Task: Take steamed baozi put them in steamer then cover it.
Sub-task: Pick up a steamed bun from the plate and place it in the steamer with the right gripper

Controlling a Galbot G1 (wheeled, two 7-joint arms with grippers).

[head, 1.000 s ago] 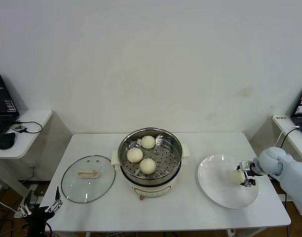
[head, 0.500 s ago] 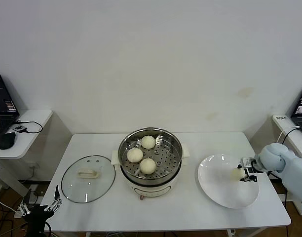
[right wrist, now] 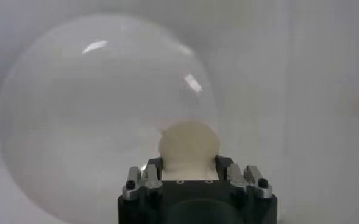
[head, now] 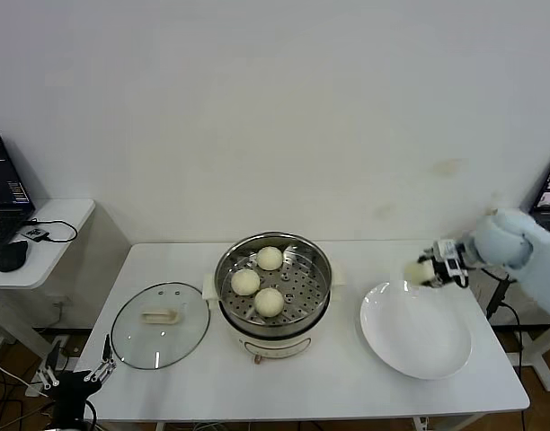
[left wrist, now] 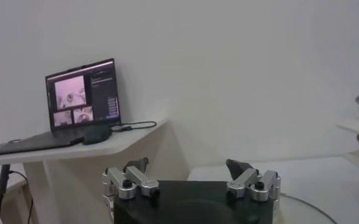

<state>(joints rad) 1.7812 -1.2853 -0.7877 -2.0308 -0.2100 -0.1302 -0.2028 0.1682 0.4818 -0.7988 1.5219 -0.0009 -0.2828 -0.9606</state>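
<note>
Now I'm gripping the last baozi (head: 417,270) in my right gripper (head: 425,271), above the plate (head: 415,332); the steamer (head: 273,285) is lying off to my left, my left gripper (head: 75,374) idling open

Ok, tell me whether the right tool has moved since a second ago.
Yes. The right tool, shut on the last baozi, has risen off the white plate and now hangs above its far rim, slightly nearer the steamer.
</note>
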